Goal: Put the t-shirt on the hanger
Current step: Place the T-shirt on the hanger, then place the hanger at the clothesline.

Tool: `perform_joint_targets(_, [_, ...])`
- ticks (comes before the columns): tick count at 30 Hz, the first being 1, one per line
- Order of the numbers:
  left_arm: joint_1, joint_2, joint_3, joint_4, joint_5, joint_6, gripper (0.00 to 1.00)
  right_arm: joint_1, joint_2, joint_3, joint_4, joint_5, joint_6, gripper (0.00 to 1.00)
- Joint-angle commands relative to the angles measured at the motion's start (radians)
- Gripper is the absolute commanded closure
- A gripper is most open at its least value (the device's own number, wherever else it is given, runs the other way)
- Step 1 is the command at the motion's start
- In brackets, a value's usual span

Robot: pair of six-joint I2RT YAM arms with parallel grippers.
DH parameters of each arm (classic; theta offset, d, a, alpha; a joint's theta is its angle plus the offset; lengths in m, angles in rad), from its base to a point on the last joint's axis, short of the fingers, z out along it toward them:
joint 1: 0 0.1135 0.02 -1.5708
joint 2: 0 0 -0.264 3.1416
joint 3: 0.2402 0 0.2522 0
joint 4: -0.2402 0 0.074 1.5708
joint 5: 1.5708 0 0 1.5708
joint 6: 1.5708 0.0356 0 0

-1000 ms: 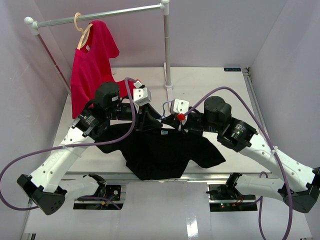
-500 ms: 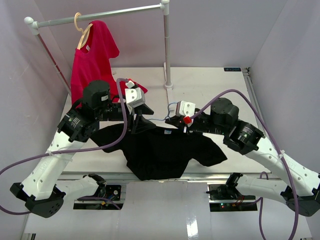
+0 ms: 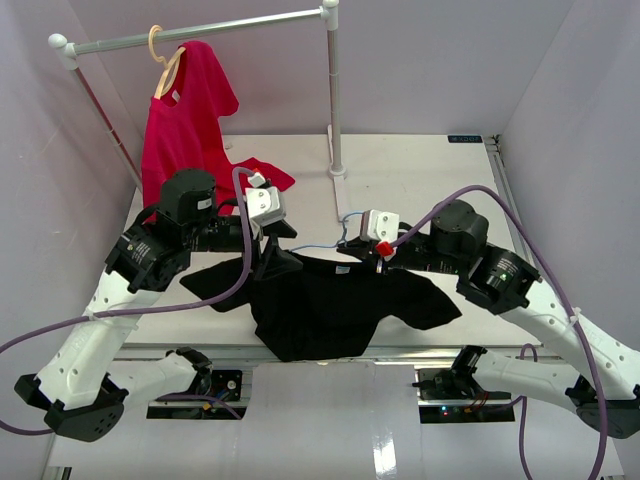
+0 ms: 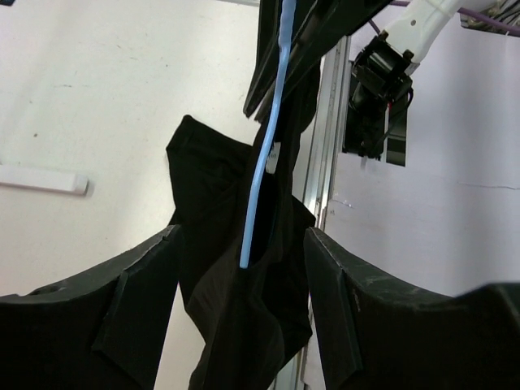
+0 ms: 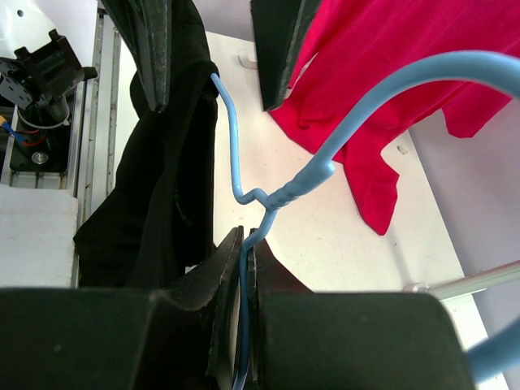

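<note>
The black t-shirt (image 3: 325, 305) hangs from the light-blue wire hanger (image 3: 318, 243) above the table's front, its lower part draped over the near edge. My right gripper (image 3: 352, 250) is shut on the hanger (image 5: 231, 138) just below the twisted neck, and the hook (image 5: 390, 93) curves up to the right. My left gripper (image 3: 275, 252) is open at the shirt's left shoulder. In the left wrist view its fingers (image 4: 130, 301) stand wide apart on either side of the hanging t-shirt (image 4: 244, 325), where the hanger's arm (image 4: 264, 162) runs into the fabric.
A red shirt (image 3: 185, 130) hangs on a tan wooden hanger (image 3: 165, 65) from the grey rail (image 3: 220, 30) at the back left. The rail's upright post (image 3: 334, 100) stands behind the grippers. Purple cables loop over both arms.
My left gripper has opened, let go of the t-shirt and drawn back to the left. My right gripper has carried the hanger and shirt slightly to the right.
</note>
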Motion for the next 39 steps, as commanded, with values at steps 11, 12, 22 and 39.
perform_joint_targets(11, [0.001,0.039,-0.011,-0.046,0.04,0.027,0.44,-0.003,-0.051,0.056,0.021,-0.012,-0.015,0.92])
perform_joint_targets(12, [0.0,0.042,-0.011,-0.049,0.048,0.032,0.51,-0.003,-0.051,0.055,0.021,-0.012,-0.015,0.92])
perform_joint_targets(22, [0.0,0.015,-0.025,-0.031,0.113,0.064,1.0,-0.003,-0.035,0.048,0.03,0.014,0.0,0.82])
perform_joint_targets(39, [0.004,-0.008,-0.147,0.101,-0.487,-0.198,1.0,-0.003,-0.184,0.034,0.042,0.506,0.316,0.13])
